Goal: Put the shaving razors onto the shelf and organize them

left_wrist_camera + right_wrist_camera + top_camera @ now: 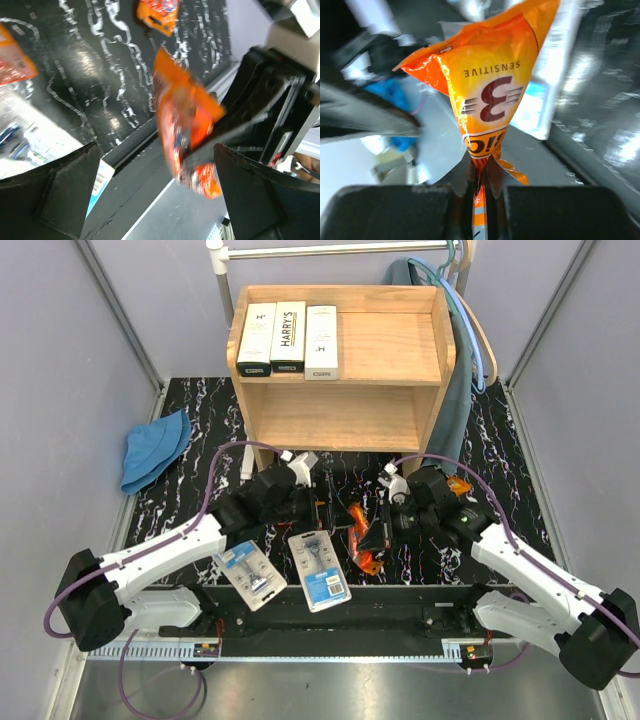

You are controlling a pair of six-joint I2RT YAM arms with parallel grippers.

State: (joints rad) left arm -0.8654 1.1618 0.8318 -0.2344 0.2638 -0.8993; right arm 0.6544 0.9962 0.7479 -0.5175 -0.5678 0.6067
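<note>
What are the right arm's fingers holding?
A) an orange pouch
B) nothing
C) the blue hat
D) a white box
A: in the right wrist view the right fingers are pinched shut on one edge of the orange pouch.

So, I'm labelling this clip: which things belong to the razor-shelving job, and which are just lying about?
Job: shelf, three white boxes on it, two blister cards, orange pouch in the right tool, second pouch on the table.
Lying about: blue hat, clothes rail, hanging garment.
</note>
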